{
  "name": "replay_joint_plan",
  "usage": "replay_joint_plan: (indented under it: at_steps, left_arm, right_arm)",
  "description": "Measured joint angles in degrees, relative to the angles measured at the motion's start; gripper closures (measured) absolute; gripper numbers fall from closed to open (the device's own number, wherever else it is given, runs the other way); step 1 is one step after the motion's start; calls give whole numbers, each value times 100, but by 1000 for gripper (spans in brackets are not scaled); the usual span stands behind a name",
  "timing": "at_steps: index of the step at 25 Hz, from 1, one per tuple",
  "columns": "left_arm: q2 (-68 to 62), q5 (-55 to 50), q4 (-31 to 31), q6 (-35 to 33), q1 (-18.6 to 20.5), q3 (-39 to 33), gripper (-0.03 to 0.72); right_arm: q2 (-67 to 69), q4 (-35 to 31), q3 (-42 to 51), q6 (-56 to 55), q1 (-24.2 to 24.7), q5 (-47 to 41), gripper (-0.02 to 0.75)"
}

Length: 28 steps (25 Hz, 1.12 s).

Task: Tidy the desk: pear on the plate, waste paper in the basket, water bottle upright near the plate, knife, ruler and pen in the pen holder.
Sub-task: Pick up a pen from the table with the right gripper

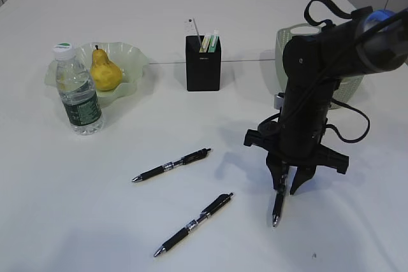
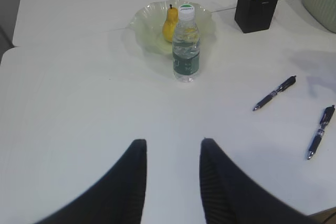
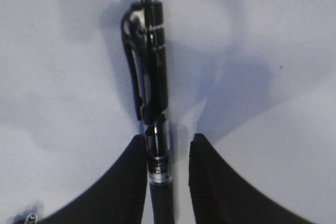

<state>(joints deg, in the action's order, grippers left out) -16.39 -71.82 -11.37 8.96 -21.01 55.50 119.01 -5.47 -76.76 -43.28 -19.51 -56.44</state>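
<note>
Pear (image 1: 105, 71) on plate (image 1: 131, 55), water bottle (image 1: 76, 93) upright beside it — three pens remain; right gripper (image 1: 288, 186) straddles one pen (image 3: 152, 93), jaws not visibly clamped; left gripper (image 2: 173, 182) half-open, empty.

Basket (image 1: 347, 84) half hidden behind arm; pen's (image 3: 152, 103) tip cut off.

Looks like a lab/test bench staged as an office desk. Plain white table (image 1: 191, 4) against a bare pale panelled wall, no room clutter. A black robot arm (image 1: 312, 93) works over it. Props are desk items: black pen holder (image 1: 203, 65), loose pens (image 1: 171, 165), water bottle (image 1: 76, 90), pear (image 1: 104, 71) on a plate (image 1: 131, 62), green basket (image 1: 287, 49).
</note>
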Motion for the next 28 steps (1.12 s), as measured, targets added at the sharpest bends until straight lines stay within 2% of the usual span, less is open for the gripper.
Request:
replay_joint_plan:
  at_steps: [10,14,18,28]
  left_arm:
    - [0,100,0,66,0,0,450]
    - [0,100,0,89,0,0,450]
    - [0,100,0,125,0,0,450]
    - [0,157,-35,219,0,0,450]
  right_arm:
    - [107,-3,-22,32,0,-125,514]
    - [107,18,-29,204,0,-133,624]
    - [107,18,-29,360,0,-137,645]
    - [165,-61,-244,2272,0,-577,646]
